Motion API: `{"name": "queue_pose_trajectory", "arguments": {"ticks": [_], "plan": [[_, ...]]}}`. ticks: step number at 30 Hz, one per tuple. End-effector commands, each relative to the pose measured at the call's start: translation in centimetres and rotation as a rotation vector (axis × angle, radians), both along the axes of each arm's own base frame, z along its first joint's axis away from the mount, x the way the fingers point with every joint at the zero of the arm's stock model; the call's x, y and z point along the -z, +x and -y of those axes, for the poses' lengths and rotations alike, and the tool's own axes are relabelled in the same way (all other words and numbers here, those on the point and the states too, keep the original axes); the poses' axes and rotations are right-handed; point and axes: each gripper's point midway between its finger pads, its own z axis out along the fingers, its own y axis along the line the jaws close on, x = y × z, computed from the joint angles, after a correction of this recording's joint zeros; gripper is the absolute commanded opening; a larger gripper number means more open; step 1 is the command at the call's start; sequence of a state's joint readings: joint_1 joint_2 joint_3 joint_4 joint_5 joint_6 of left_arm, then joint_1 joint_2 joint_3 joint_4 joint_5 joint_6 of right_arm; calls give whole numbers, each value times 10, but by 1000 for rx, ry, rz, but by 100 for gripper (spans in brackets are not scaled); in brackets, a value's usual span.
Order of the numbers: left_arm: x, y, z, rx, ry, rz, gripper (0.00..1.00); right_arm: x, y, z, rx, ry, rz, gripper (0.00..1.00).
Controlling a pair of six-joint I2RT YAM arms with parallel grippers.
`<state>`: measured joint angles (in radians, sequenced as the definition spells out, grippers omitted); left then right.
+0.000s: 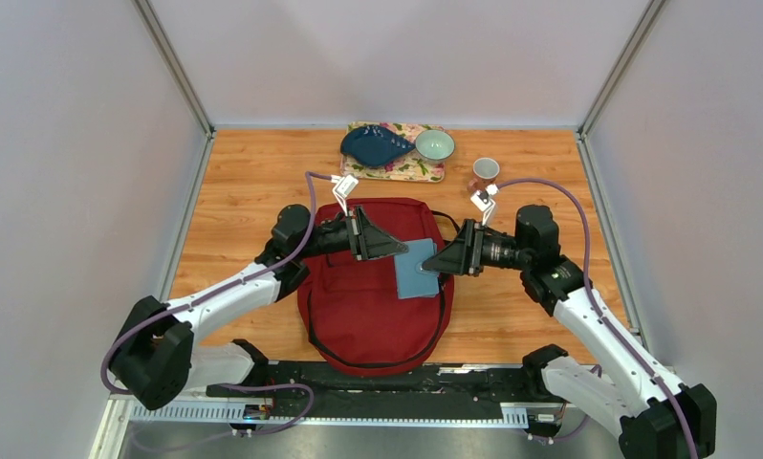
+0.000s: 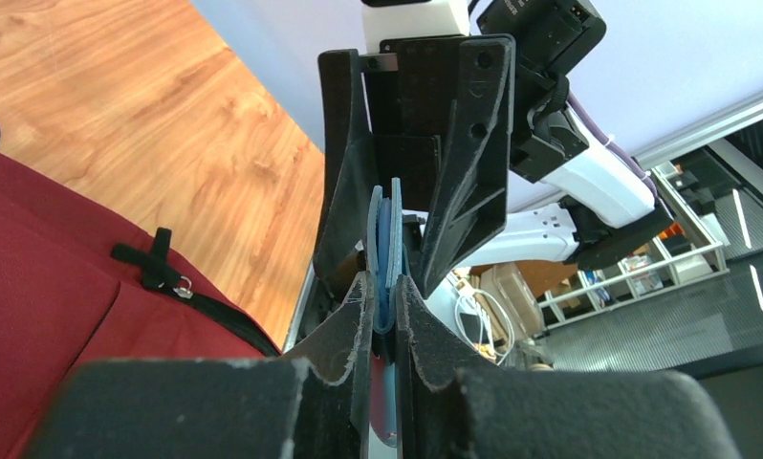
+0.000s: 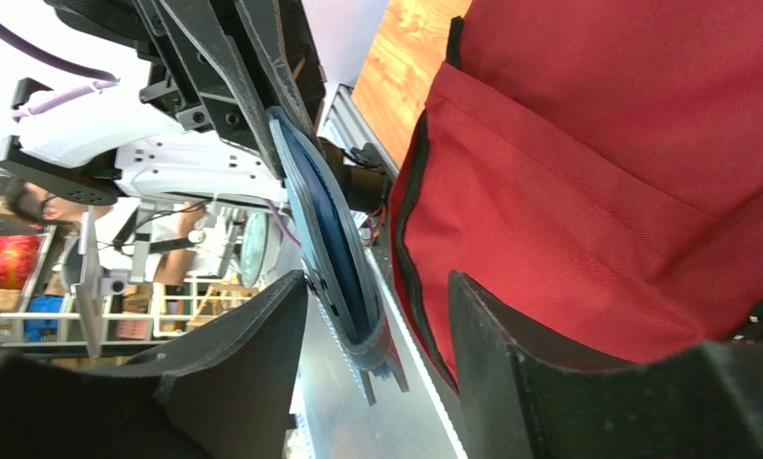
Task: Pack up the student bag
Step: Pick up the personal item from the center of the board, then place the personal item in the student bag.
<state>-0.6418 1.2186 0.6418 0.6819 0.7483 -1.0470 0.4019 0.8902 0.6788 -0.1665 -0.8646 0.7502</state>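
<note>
Dark red fabric backpack with black zippers, the student bag (image 1: 368, 316), lay flat on the wooden worktop (image 1: 244, 182) between both arms. Left jaws stood narrow, clamped on one edge of a flat blue wallet (image 1: 416, 273) above the bag. Right jaws stood wide around its opposite edge. Only the right wrist view showed a clear gap beside the wallet.

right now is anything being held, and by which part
The left gripper pinches the blue wallet by its edge; the right gripper stands open around it, gripping nothing.
</note>
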Motion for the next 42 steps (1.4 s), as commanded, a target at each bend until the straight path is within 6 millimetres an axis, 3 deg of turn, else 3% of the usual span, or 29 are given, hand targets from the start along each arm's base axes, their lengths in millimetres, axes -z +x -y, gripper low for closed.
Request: {"name": "queue_pose_trajectory", "arguments": {"ticks": [1,6,11,12,15,16,20,23,27,28,29,31,32,33,34,35,37,38,42], "plan": [[-19,-9,2,49,-60,55,0,-23,-4,-8,-53,87,54,51],[-17,-7,3,51,-56,44,0,-29,-7,-10,-71,113,64,30],[-13,-6,3,41,-43,28,4,-30,-11,-10,-87,121,69,1],[-12,-5,3,39,-38,27,5,-31,-12,-10,-87,122,70,0],[-4,-2,2,17,-4,21,29,-29,-11,-9,-80,116,66,0],[-2,-1,2,7,9,20,41,-27,-11,-9,-76,111,61,0],[23,15,-7,-115,174,-16,61,-11,2,-1,31,14,48,0],[30,29,-25,-234,305,57,73,4,13,13,143,-94,57,0],[41,44,-48,-361,444,92,75,18,22,29,278,-167,31,0],[36,49,-50,-384,467,111,75,19,24,32,302,-174,29,0],[51,54,-58,-406,553,114,75,18,26,36,337,-179,38,0],[46,63,-61,-420,605,150,76,18,27,40,366,-178,34,0],[61,67,-65,-404,690,165,76,18,30,42,391,-182,36,0],[63,70,-66,-397,724,179,76,15,29,44,401,-177,46,0],[57,76,-65,-394,740,208,76,14,29,46,413,-178,45,0],[72,79,-67,-354,817,229,76,13,30,48,430,-182,52,0],[74,87,-66,-330,872,268,76,11,29,51,444,-185,59,0],[91,89,-71,-290,954,285,76,11,30,53,455,-185,64,0],[115,97,-82,-245,1115,332,77,10,28,55,464,-181,68,0]]}}
